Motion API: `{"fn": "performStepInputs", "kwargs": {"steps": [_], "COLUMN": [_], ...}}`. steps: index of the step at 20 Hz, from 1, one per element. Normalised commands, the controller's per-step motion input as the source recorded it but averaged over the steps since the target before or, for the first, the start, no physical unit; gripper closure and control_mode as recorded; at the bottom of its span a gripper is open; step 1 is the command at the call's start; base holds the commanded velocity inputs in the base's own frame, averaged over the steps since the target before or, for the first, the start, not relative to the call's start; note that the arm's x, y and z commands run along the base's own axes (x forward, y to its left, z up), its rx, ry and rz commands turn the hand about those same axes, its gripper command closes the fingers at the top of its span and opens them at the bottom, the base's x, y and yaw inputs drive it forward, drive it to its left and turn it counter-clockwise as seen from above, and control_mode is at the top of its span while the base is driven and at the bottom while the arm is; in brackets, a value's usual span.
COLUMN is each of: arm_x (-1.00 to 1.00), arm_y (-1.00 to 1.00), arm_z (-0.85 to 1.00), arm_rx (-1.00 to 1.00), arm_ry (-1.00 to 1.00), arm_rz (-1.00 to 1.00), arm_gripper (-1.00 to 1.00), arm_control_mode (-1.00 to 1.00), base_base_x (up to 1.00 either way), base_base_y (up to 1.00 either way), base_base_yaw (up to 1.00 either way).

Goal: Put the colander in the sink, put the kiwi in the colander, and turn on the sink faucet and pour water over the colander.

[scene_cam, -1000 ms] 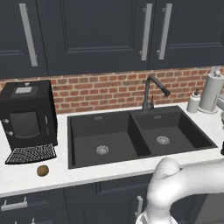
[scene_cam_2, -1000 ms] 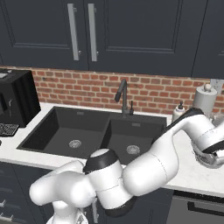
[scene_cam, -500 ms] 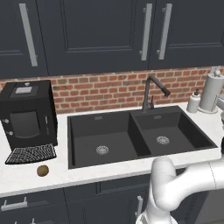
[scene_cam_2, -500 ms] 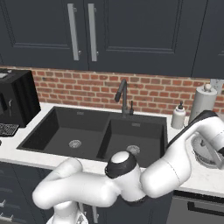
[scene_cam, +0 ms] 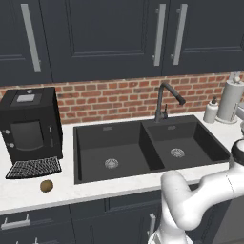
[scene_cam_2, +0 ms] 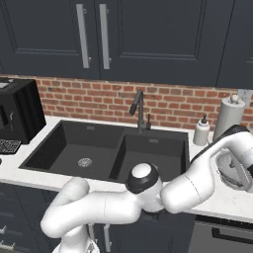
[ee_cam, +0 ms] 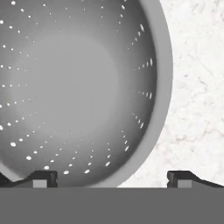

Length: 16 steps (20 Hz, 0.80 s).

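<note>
Your gripper (ee_cam: 111,178) is right over the colander (ee_cam: 83,92) now, jaws spread wide and holding nothing. In the hand view one dark fingertip (ee_cam: 41,178) sits above the perforated wall inside the bowl, the other (ee_cam: 186,178) over the pale marbled table (ee_cam: 197,87) outside the rim, so the rim runs between them.

From the right base view you can see the colander (scene_cam_2: 228,170) standing on the table to the right of the sink (scene_cam_2: 108,150), with your arm's wrist bent down over it. It's near the paper towel roll (scene_cam_2: 229,116) and the white soap bottle (scene_cam_2: 201,132), which stand at the brick wall behind.

The sink has both black basins bare, one steel drain in each. The faucet (scene_cam: 164,100) stands at the back between them, spout angled down toward the right basin, no stream running.

Your kiwi (scene_cam: 46,186) is well apart from all this: far left on the table, just in front of the coffee machine (scene_cam: 29,125) and its grated tray (scene_cam: 34,167).
</note>
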Motion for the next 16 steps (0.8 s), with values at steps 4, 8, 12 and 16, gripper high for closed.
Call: {"fn": "performStepInputs", "kwargs": {"steps": [4, 8, 12, 16], "arm_x": [0.13, 0.07, 0.03, 0.05], "arm_y": [0.00, 0.00, 0.00, 0.07], "arm_z": [-0.23, -0.29, -0.36, -0.40], "arm_rx": [0.00, 0.00, 0.00, -0.03], "arm_ry": [0.00, 0.00, 0.00, 0.00], "arm_rz": [-0.13, -0.12, -0.09, -0.06], "arm_gripper": [-1.00, -1.00, -1.00, -1.00], "arm_control_mode": [-1.00, -1.00, -1.00, -1.00], "base_base_x": [0.00, 0.00, 0.00, 0.00], "base_base_y": [0.00, 0.00, 0.00, 0.00], "base_base_yaw": [0.00, 0.00, 0.00, 0.00]}}
